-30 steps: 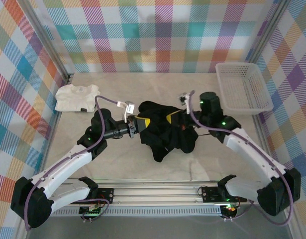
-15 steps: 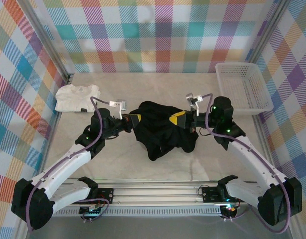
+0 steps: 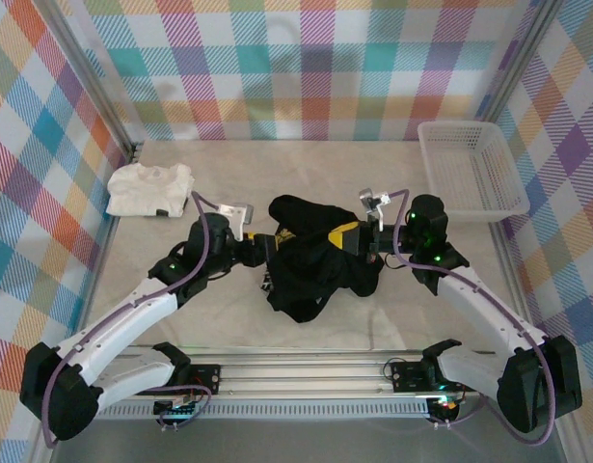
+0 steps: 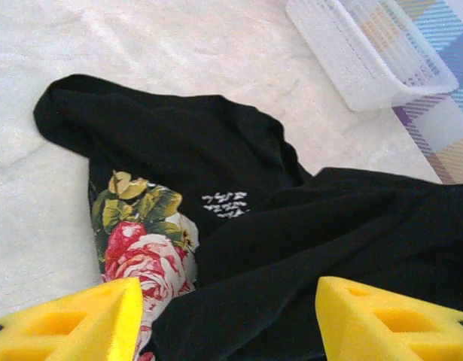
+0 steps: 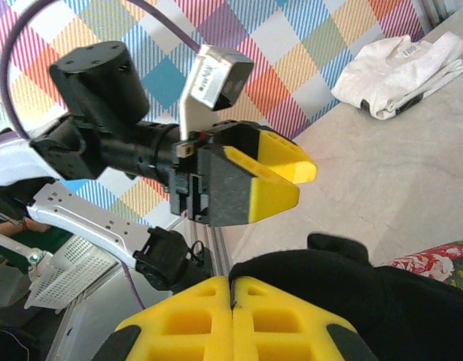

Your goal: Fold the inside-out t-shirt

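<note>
Large black cloth t-shirt (image 3: 310,270) with a floral print lies bunched on the pale bench (image 3: 229,318), midway between both arms, with no clear long axis. Left gripper (image 4: 227,304): jaws apart, holding nothing, with cloth directly ahead (the print sits just off the left finger). Right gripper (image 5: 233,289): jaws closed, apparently pinching the shirt's right edge.

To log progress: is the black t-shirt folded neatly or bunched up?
Bunched up. The black t-shirt lies in an uneven heap with loose folds, one edge pinched in the shut right gripper.
</note>
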### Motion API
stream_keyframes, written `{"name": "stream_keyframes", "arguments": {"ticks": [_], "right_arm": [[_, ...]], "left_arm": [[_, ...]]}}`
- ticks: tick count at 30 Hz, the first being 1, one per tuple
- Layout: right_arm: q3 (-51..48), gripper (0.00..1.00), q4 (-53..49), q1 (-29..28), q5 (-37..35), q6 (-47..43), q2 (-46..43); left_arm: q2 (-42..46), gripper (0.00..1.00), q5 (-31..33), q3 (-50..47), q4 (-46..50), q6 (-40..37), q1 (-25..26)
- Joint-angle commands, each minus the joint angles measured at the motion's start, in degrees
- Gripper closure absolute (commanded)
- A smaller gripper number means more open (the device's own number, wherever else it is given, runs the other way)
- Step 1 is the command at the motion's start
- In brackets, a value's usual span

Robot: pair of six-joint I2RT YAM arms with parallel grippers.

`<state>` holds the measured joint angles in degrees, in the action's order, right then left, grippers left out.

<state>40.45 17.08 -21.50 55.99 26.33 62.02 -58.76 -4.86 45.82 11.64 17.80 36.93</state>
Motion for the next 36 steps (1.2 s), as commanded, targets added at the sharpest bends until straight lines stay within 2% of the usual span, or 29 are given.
{"name": "stream_keyframes", "arguments": {"ticks": [1, 9, 15, 20, 27, 31, 36], "right_arm": [[1.13, 1.00, 1.34, -0.01, 0.27, -1.68, 0.62], [1.81, 1.00, -1.18, 0.03, -0.91, -2.93, 0.13], [2.18, 1.00, -1.77, 0.00, -0.79, -3.12, 0.12], [2.02, 1.00, -1.96, 0.01, -0.72, -3.21, -0.13], [2.22, 1.00, -6.11, -0.02, -2.14, -6.51, -2.04], [3.44, 1.00, -9.97, 0.03, -4.61, -8.96, -3.75], [4.38, 1.00, -16.97, 0.41, -10.53, -12.89, -6.26]], "left_arm": [[-0.39, 0.38, 3.51, 3.97, 3.04, -1.54, 3.03], [-8.28, 0.45, -10.77, 8.32, 1.21, 1.92, 6.29], [-12.87, 0.49, -13.88, 9.41, 0.67, 2.13, 6.31], [-16.97, 0.49, -11.92, 11.07, 0.47, 2.08, 6.20], [-19.85, 0.75, -13.41, 11.21, -3.89, 1.80, 5.76], [-18.78, 1.00, -17.81, 9.12, -8.04, 3.64, 3.87], [-10.72, 1.00, -25.76, 1.69, -21.06, 10.14, -2.50]]}}
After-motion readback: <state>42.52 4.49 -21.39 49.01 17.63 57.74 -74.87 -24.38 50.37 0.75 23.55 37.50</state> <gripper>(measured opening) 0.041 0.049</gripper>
